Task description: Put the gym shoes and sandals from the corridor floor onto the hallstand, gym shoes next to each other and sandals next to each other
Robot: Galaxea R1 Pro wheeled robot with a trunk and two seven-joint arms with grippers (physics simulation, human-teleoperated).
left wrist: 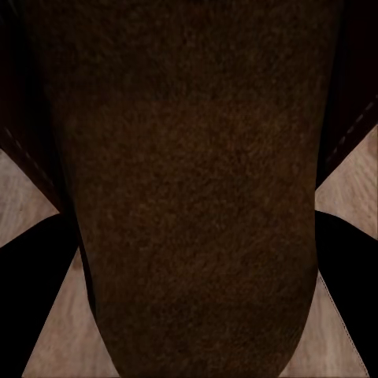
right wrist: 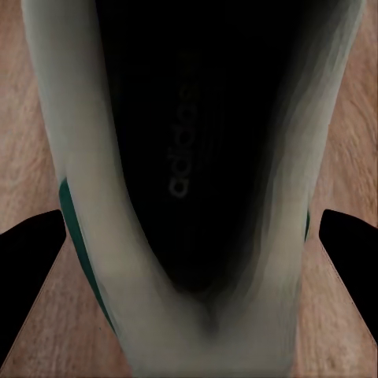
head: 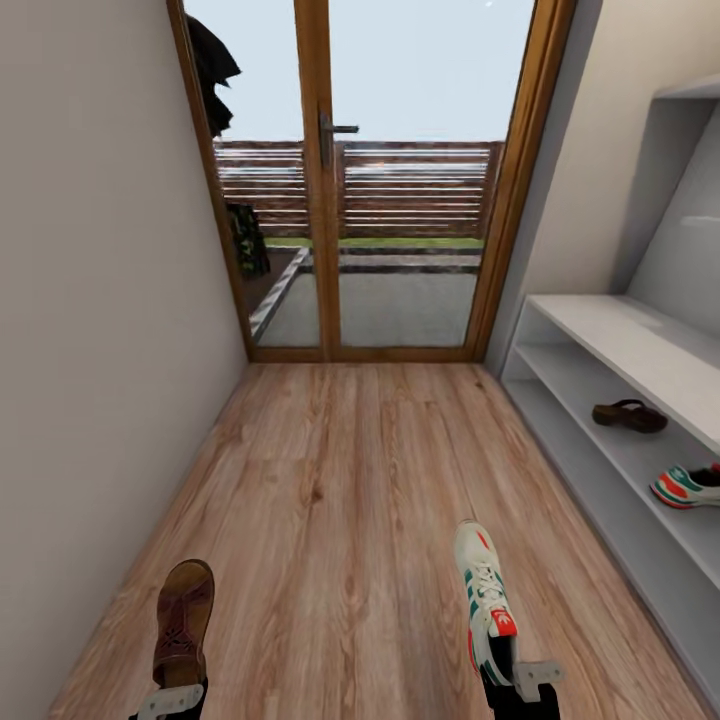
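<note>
My left gripper (head: 170,700) is shut on the heel of a dark-brown sandal (head: 184,622), held above the corridor floor (head: 340,480) at the lower left. In the left wrist view that sandal (left wrist: 197,197) sits between the black fingers (left wrist: 35,287). My right gripper (head: 520,682) is shut on the heel of a white gym shoe (head: 484,595) with green stripes; its dark insole (right wrist: 189,150) shows in the right wrist view. On the hallstand (head: 620,340) at the right, the middle shelf carries the other sandal (head: 628,415) and the other gym shoe (head: 690,487), a short gap apart.
A glazed wooden double door (head: 325,200) closes the corridor's far end. A plain wall (head: 100,300) runs along the left. The hallstand's back panel and an upper shelf (head: 690,95) rise at the right.
</note>
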